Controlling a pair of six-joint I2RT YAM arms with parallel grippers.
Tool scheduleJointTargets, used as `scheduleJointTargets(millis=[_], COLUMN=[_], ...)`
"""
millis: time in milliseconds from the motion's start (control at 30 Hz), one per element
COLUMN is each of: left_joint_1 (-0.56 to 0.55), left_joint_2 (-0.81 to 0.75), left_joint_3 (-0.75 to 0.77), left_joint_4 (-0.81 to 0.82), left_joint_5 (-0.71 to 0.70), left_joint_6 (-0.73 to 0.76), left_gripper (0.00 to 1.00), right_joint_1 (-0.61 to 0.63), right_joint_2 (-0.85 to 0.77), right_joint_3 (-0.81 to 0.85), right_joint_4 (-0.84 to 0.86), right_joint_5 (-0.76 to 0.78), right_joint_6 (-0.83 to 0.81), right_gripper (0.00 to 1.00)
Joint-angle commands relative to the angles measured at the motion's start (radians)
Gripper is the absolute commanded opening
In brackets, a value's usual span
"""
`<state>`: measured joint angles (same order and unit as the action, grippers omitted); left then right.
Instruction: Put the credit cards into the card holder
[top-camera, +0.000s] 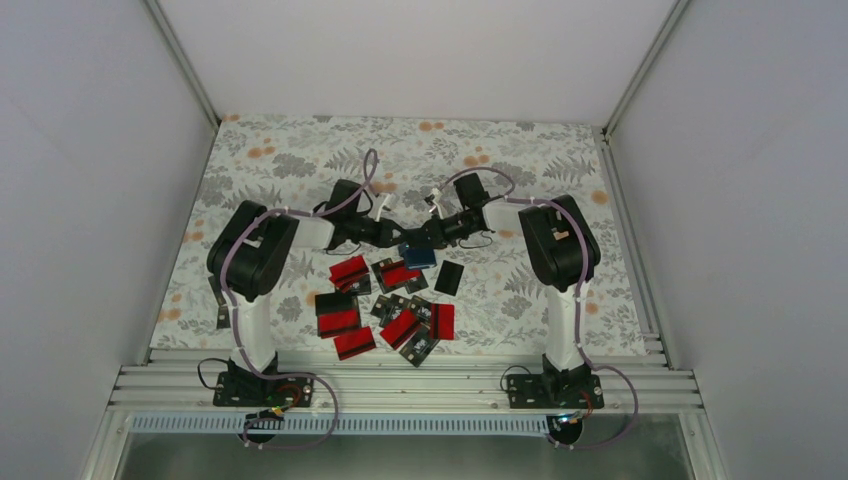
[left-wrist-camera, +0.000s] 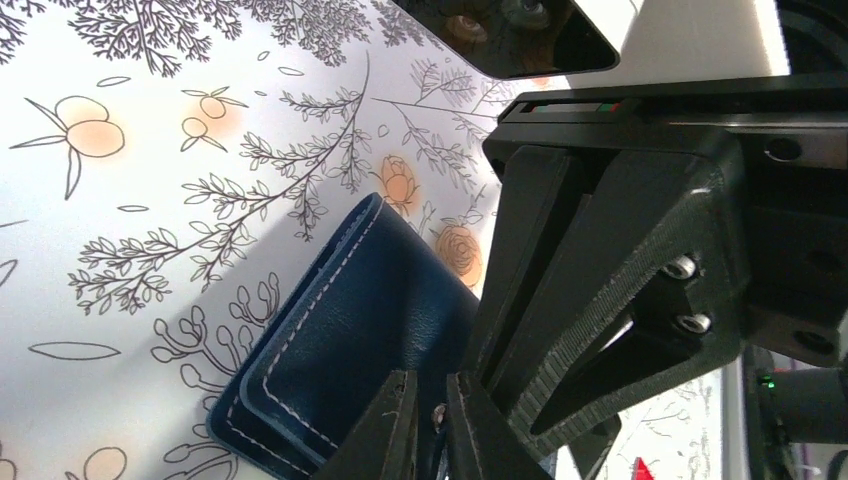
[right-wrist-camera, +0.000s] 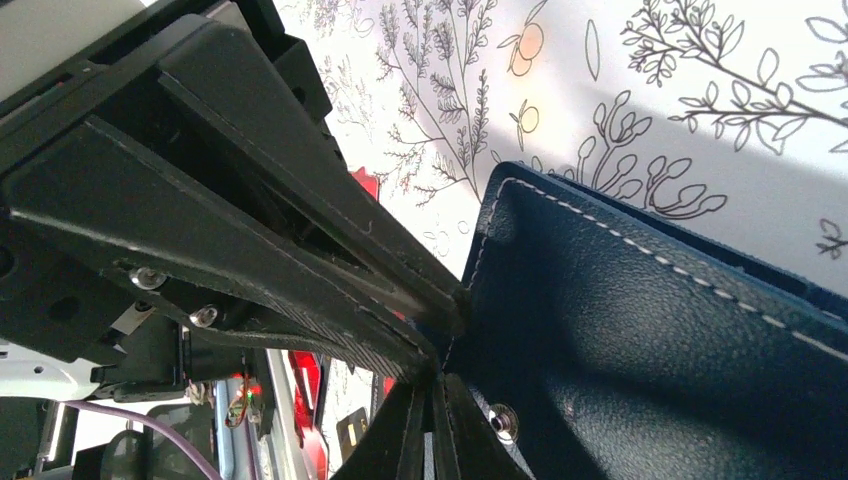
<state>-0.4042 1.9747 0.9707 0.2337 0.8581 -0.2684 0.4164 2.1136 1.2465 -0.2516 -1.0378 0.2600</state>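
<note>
The holder (top-camera: 417, 256) lies near the middle of the table (top-camera: 290, 170), a little toward the right edge, on the floral cover. Both arms reach in from either side and meet right over it.

The left gripper (top-camera: 400, 240) comes at the holder from the left. In its wrist view the two fingertips (left-wrist-camera: 395, 430) are pressed almost together at the holder's near edge, with a small metal stud between them. The navy leather runs up and left from that point. The right wrist view shows the same fingers tapering to a point on the holder's stitched left edge, so the left gripper is pinching the holder there.

The right gripper (top-camera: 428, 238) comes in from the right, its tips just beside the left one's. In its own view the fingers (right-wrist-camera: 415, 440) are squeezed together at the holder's lower left edge, next to a silver snap (right-wrist-camera: 503, 422). The leather spreads up and right from the tips, so this gripper also looks clamped on a thin edge of the holder. How much of the holder rests on the table and how much is lifted I cannot tell.

The cards (top-camera: 400, 327) are scattered between the holder and the near edge, mostly red with black bands. A plain black one (top-camera: 450, 277) lies just right of the holder's near side. None touches a gripper.
</note>
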Motion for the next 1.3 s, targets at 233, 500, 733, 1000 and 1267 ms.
scheduleJointTargets(millis=[233, 500, 733, 1000, 1267], left_joint_1=[-0.020, -0.045, -0.075, -0.091, -0.090], left_joint_2=[-0.009, 0.003, 0.056, 0.079, 0.073], left_joint_3=[0.067, 0.109, 0.149, 0.138, 0.116], left_joint_4=[-0.039, -0.116, -0.175, -0.215, -0.206], left_joint_5=[-0.139, -0.203, -0.200, -0.271, -0.286], left_joint_6=[-0.034, -0.001, 0.038, 0.047, 0.046], left_gripper=[0.20, 0.26, 0.23, 0.12, 0.09], right_joint_1=[0.008, 0.008, 0.009, 0.008, 0.007], right_joint_2=[-0.038, -0.042, -0.048, -0.067, -0.099], right_joint_3=[-0.009, 0.003, 0.012, 0.015, 0.022], right_joint_4=[-0.015, -0.035, -0.045, -0.069, -0.098], right_joint_5=[0.039, 0.057, 0.074, 0.121, 0.185], right_joint_6=[0.005, 0.021, 0.038, 0.067, 0.107], right_gripper=[0.04, 0.04, 0.04, 0.04, 0.04])
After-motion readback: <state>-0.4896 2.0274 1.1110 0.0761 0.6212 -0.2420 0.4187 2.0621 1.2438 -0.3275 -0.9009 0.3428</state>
